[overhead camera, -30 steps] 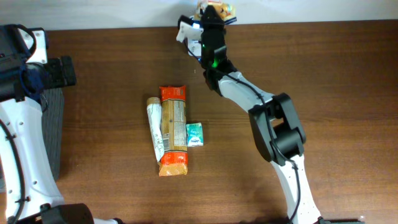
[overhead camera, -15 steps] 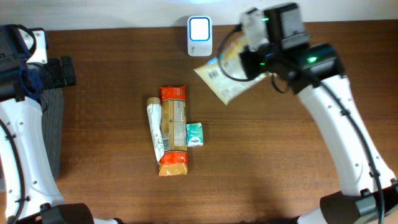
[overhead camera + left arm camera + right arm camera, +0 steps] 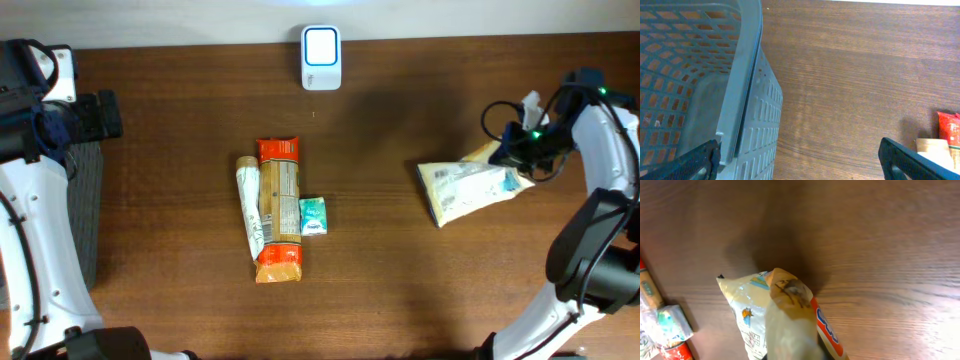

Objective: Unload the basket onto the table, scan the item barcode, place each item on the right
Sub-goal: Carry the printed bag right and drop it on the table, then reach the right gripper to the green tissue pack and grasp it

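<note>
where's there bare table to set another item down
Bare wood between the orange pack and the bag, along the front edge, and between the basket and the tube. Also right of the scanner. Crowded only mid-table, where tube, orange pack and small teal pack lie side by side.

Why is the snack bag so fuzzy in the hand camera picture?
Right wrist view: the snack bag sits very close to the lens, so it blurs, and throws a dark shadow on the table. Overhead view: it looks sharp.
</note>
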Available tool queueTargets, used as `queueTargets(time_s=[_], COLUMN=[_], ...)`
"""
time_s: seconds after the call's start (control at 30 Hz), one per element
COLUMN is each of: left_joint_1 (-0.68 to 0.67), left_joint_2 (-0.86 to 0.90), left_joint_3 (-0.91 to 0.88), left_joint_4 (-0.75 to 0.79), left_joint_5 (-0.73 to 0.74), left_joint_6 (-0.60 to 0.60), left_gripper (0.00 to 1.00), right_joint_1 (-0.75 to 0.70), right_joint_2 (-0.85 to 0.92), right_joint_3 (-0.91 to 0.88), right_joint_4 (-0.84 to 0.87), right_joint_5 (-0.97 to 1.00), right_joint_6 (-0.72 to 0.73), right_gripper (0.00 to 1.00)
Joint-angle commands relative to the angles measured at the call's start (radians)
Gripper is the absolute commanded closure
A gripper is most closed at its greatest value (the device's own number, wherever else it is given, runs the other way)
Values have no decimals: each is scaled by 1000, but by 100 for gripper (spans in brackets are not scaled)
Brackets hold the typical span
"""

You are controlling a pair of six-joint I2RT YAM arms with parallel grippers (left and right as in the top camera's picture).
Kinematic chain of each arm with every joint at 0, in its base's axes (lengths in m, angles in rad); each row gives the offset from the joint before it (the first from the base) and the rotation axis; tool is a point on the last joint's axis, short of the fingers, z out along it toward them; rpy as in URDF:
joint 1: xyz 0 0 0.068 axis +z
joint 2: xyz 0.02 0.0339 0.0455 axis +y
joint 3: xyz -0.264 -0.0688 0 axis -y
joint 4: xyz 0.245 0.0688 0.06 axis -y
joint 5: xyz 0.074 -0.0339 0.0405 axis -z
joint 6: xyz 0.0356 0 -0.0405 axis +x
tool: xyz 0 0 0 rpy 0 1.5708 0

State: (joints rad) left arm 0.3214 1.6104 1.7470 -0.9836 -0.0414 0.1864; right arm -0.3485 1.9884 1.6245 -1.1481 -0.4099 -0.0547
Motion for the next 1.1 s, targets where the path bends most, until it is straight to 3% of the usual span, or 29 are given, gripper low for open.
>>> queueTargets(time_s=[0.0, 0.13, 0.17, 0.23, 0.27, 0.4, 0.47, 0.73, 0.87, 1.07], left_joint_1=[1, 1, 1, 1, 1, 1, 1, 1, 1, 1], left_joint_2=[1, 1, 1, 1, 1, 1, 1, 1, 1, 1], left_joint_3=[6, 6, 6, 6, 6, 6, 6, 6, 6, 6], left_joint_4=[1, 1, 1, 1, 1, 1, 1, 1, 1, 1], left_joint_5=[4, 4, 4, 4, 4, 4, 4, 4, 4, 4], left_joint_6=[-9, -9, -9, -9, -9, -9, -9, -9, -9, -9], left_gripper=[1, 1, 1, 1, 1, 1, 1, 1, 1, 1], right_joint_1=[-42, -104, -119, -124, -122, -113, -76, 229, 451, 704], right_joint_2=[-3, -3, -3, -3, -3, -6, -6, -5, -3, -2], right_joint_3=[0, 0, 3, 35, 60, 244, 330, 337, 284, 8], right_joint_4=[14, 37, 37, 19, 3, -145, -231, -248, -169, 108], right_joint_5=[22, 151, 153, 153, 153, 155, 67, -23, -16, -17], right_joint_6=[13, 96, 98, 101, 101, 144, 145, 111, 117, 323], right_gripper=[96, 96, 85, 5, 1, 1, 1, 1, 9, 23])
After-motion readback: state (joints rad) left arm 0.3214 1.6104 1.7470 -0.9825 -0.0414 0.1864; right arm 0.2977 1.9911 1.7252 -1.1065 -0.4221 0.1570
